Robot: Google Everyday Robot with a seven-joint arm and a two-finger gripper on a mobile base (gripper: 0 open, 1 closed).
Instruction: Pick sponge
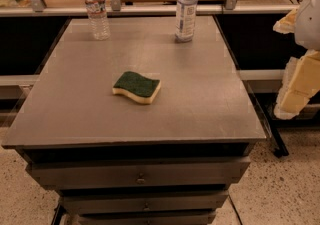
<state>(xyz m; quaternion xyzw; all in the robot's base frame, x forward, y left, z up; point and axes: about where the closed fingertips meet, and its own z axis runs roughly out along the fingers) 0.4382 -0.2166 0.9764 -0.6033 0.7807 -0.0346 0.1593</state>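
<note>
The sponge lay untouched on the tabletop, well apart from the hand — off beyond the edge, empty, fully open. Reach, grasp and lift all remained.

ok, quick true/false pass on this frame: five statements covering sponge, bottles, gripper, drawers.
1. The sponge lies green side up on the table. True.
2. The gripper is holding the sponge. False: it is at the right edge of the view, beyond the table's right side and apart from the sponge.
3. The left bottle and right bottle both stand upright near the table's far edge. True.
4. The sponge leans against the right bottle. False: it lies flat near the middle of the table, apart from both bottles.
5. The top one of the drawers is pulled open. False: all the drawers in view look closed.
</note>
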